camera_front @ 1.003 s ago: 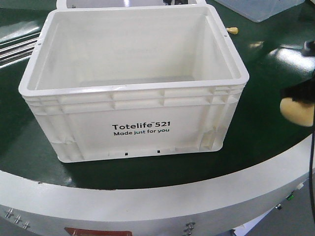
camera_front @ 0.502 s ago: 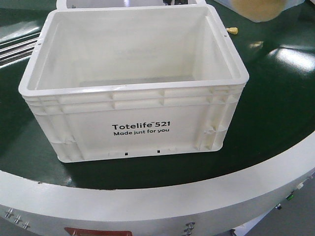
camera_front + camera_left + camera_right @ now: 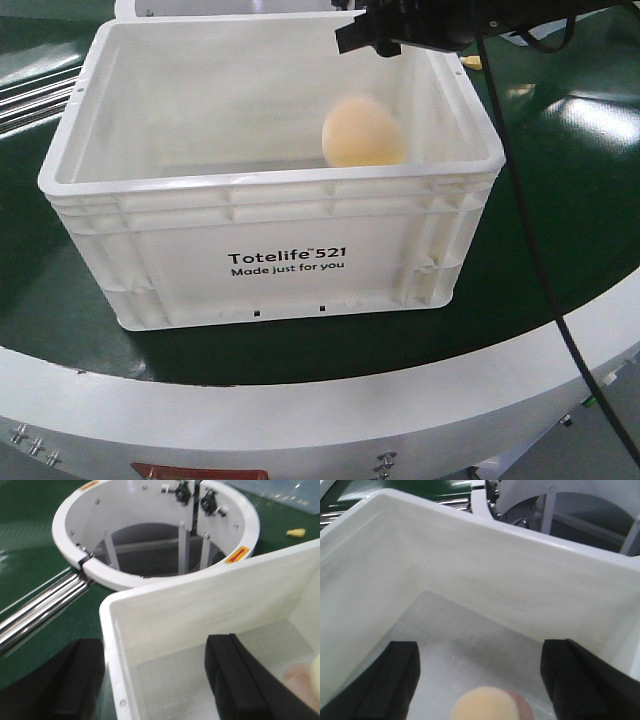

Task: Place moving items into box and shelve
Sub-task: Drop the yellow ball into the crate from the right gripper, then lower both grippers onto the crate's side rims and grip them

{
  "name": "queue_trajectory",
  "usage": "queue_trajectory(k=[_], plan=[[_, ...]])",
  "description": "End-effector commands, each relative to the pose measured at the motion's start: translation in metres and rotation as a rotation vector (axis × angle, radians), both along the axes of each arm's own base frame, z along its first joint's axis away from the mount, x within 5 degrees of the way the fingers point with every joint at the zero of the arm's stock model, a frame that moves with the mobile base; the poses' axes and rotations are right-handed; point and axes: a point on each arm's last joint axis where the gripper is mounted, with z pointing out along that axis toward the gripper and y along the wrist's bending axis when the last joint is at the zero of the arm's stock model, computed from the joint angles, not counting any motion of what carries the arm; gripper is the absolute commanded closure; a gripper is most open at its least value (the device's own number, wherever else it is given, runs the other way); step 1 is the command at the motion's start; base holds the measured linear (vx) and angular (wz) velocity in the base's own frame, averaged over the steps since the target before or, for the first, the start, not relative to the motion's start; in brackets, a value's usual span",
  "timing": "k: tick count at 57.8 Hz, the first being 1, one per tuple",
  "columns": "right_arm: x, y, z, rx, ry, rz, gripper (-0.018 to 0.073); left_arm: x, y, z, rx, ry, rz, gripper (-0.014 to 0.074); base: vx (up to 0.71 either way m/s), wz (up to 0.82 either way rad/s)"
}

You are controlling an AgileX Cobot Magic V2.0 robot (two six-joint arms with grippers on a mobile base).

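White plastic, the crate (image 3: 180, 270) stands mid-table on the green table (image 3: 565, 205), its print facing 6 o'clock. Within its walls, toward the 3 o'clock side, the pale yellow lump (image 3: 364, 132) shows blurred, below the right gripper (image 3: 372, 38), which hangs over the rim at 1 o'clock. In the right wrist view its fingers (image 3: 400, 680) stand wide apart, and the lump sits between and below them, touching neither. A pinkish lump (image 3: 524, 709) peeks out just behind it. The left gripper (image 3: 154, 647) is spread too, one finger seen against the table and the other against the crate's inside. A black cable (image 3: 530, 250) trails across the table at 3 o'clock. A white ring (image 3: 247, 522) lies beyond the crate at 12 o'clock.
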Motion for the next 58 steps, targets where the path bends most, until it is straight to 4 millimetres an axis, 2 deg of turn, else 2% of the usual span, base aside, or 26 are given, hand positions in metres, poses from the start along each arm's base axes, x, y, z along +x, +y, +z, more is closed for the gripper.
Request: queue_trajectory(k=[1, 7, 13, 24, 33, 43, 58], plan=[[-0.009, -0.012, 0.043, 0.054, -0.159, -0.094, -0.0009, -0.005, 0.003, 0.016, -0.050, -0.077, 0.031, 0.0062, 0.00, 0.00], [-0.008, -0.020, 0.056, 0.008, -0.163, -0.169, 0.0023, 0.001, 0.001, 0.012, -0.064, -0.061, 0.039, 0.0062, 0.00, 0.00], [-0.004, -0.033, 0.067, 0.011, -0.084, -0.285, 0.0033, 0.007, 0.004, 0.008, -0.106, -0.045, 0.087, 0.0062, 0.00, 0.00], [0.013, -0.055, 0.070, -0.077, 0.081, -0.352, 0.0033, 0.013, 0.019, -0.001, -0.098, 0.039, 0.160, 0.0062, 0.00, 0.00], [0.030, -0.056, 0.056, -0.130, 0.159, -0.345, 0.0034, 0.025, 0.018, -0.013, -0.093, 0.084, 0.132, 0.0064, 0.00, 0.00], [0.040, -0.053, 0.035, -0.158, 0.256, -0.331, 0.0052, 0.040, 0.013, -0.035, -0.069, 0.193, 0.145, 0.0064, 0.00, 0.00], [0.049, -0.050, 0.026, -0.154, 0.252, -0.333, 0.0064, 0.049, 0.016, -0.044, 0.007, 0.206, 0.162, 0.0064, 0.00, 0.00]])
